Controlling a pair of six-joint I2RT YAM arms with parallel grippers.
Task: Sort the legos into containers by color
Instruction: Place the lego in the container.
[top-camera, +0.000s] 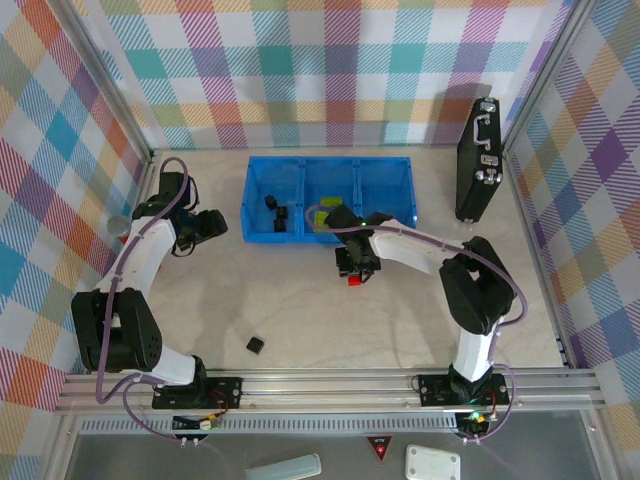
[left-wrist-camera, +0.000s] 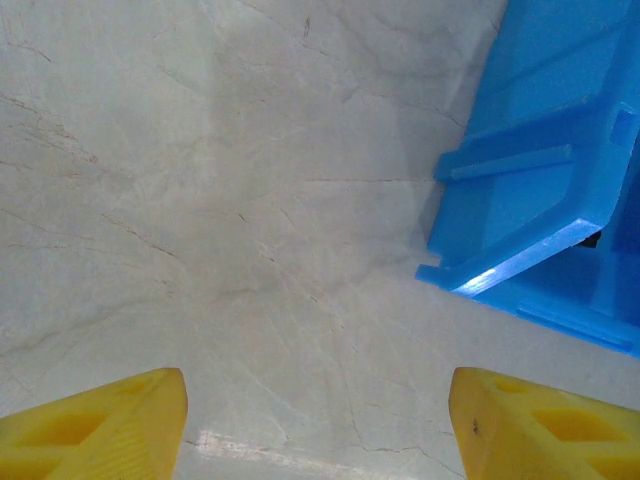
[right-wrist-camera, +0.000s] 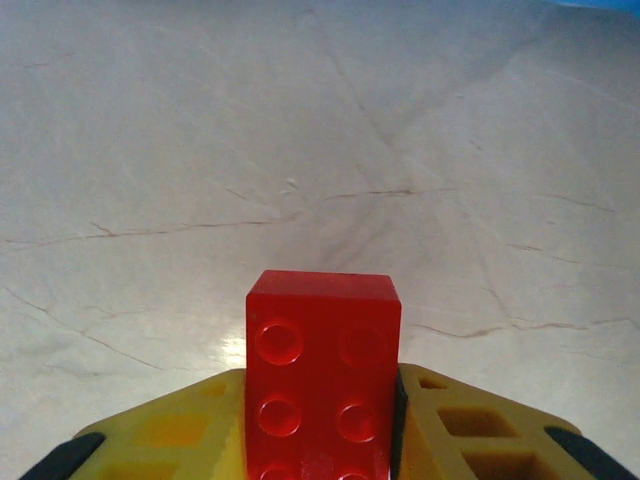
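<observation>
Pinching a red lego (right-wrist-camera: 322, 340), ready for the blue tray (top-camera: 262, 238), the right tool (right-wrist-camera: 320, 432) hangs near it; the left tool (left-wrist-camera: 318, 425) rests spread.

Multicoloured plaid walls (top-camera: 300, 70), cream marbled table (top-camera: 330, 330), blue tray (top-camera: 249, 200), red lego (right-wrist-camera: 322, 380), black lego (top-camera: 256, 345).

The red lego (right-wrist-camera: 322, 370) was smooth, glossy plastic with moulded studs; the yellow fingers (right-wrist-camera: 480, 430) beside it looked matt. The table (left-wrist-camera: 200, 200) was veined, marble-like and faintly shiny. At two o'clock, the blue tray (left-wrist-camera: 520, 210) was glossy plastic.
</observation>
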